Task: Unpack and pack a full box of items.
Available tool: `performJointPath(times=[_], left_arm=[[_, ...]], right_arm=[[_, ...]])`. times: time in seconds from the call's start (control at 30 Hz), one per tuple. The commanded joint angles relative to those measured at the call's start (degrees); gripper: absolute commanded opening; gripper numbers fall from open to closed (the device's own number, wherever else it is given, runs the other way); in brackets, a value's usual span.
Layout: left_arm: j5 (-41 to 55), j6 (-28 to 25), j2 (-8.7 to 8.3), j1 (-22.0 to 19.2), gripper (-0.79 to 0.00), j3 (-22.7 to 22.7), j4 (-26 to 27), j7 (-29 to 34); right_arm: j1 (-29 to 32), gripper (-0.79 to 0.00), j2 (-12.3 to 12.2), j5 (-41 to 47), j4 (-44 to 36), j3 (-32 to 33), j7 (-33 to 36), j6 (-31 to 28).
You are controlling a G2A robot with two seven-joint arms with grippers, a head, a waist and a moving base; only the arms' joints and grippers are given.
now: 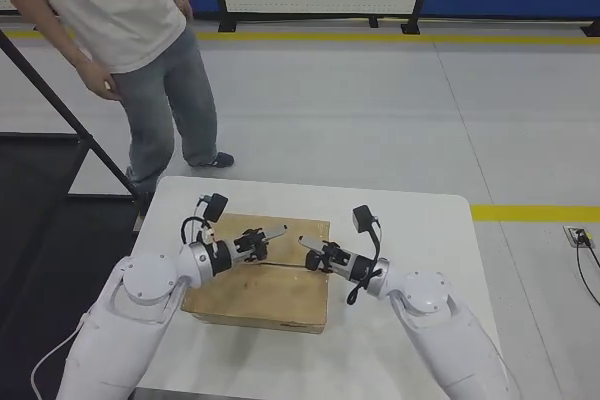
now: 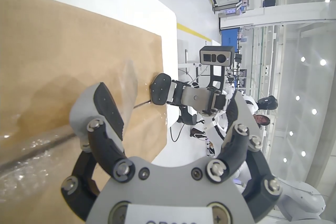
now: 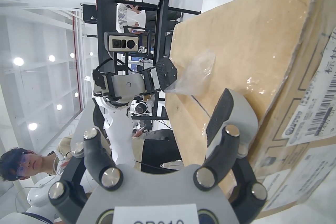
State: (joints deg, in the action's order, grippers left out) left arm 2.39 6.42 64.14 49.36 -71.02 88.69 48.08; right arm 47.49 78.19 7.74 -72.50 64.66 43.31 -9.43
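Note:
A closed cardboard box sits on the white table, its top seam sealed with clear tape. Both grippers hover over the far half of the box top, tips facing each other a short way apart. My left gripper is open. A loose flap of clear tape stands up from the seam beside one of its fingers. My right gripper is open too, with nothing between its fingers, one finger just above the box.
Printed labels cover the box's side facing the right arm. Bare table lies to the right of the box. A black metal frame stands off the table's left side.

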Motion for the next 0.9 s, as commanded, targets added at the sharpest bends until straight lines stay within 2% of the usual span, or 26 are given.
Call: performJointPath(times=[0.0,0.13,0.47,0.87], left_arm=[[-0.98,-0.22,-0.06,0.67,0.0,-0.13,0.84,-1.46],[-4.32,-0.04,0.13,2.29,0.0,1.22,2.42,-6.85],[-4.38,0.68,0.76,3.22,0.0,3.56,4.29,-10.54],[-4.39,0.9,1.56,3.33,0.0,6.24,5.88,-12.98]], right_arm=[[-0.06,0.0,-0.01,0.08,0.13,-0.05,-0.01,-0.1],[0.07,0.0,-0.08,0.29,0.13,0.05,-0.15,-0.48],[1.9,0.0,-0.49,0.94,-0.88,1.26,-1.12,-2.71],[11.17,0.0,-2.14,4.17,-7.65,8.53,-4.46,-11.26]])
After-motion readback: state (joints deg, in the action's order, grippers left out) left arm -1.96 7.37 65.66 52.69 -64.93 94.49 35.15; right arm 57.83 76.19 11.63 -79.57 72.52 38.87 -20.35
